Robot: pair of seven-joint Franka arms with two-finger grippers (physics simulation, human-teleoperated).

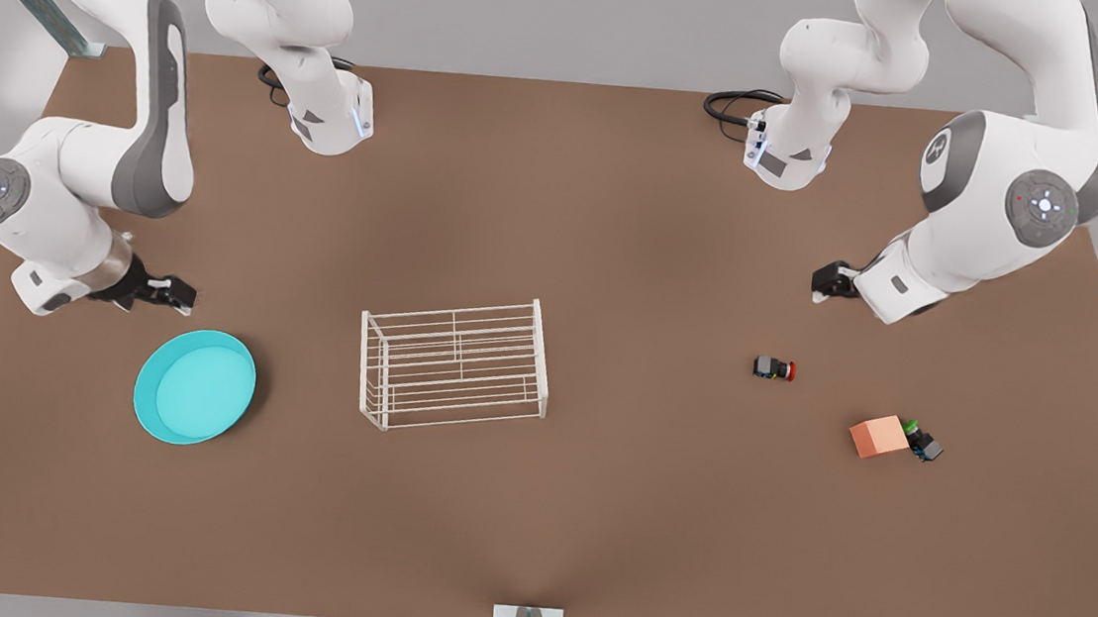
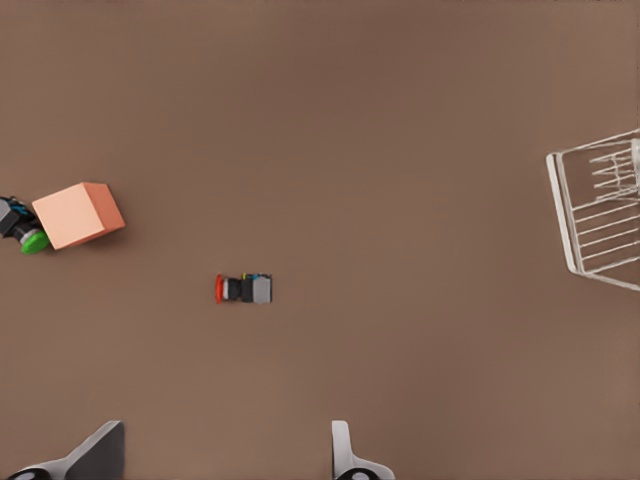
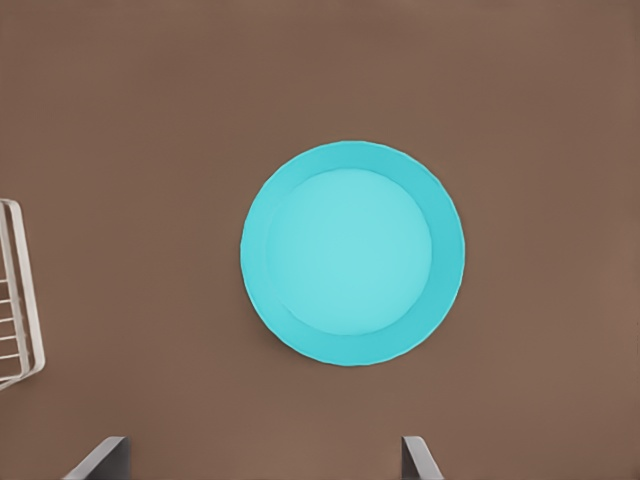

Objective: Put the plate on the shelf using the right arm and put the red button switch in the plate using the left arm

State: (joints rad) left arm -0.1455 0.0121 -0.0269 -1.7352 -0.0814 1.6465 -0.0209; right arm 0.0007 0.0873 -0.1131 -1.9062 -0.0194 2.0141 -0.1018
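The turquoise plate (image 1: 194, 386) (image 3: 352, 252) lies flat on the brown table at the front view's left. Just behind it hovers my right gripper (image 1: 175, 294) (image 3: 262, 458), open, with nothing between its fingers. The white wire shelf (image 1: 454, 361) (image 2: 600, 210) (image 3: 18, 295) stands mid-table, bare. The red button switch (image 1: 774, 369) (image 2: 244, 289) lies on its side at the front view's right. My left gripper (image 1: 825, 281) (image 2: 220, 455) hangs open above and behind the switch, apart from it.
An orange block (image 1: 877, 437) (image 2: 78, 215) sits right of the red switch, with a green-capped switch (image 1: 922, 444) (image 2: 22, 228) touching it. Both arm bases stand at the table's far edge, with cables beside them.
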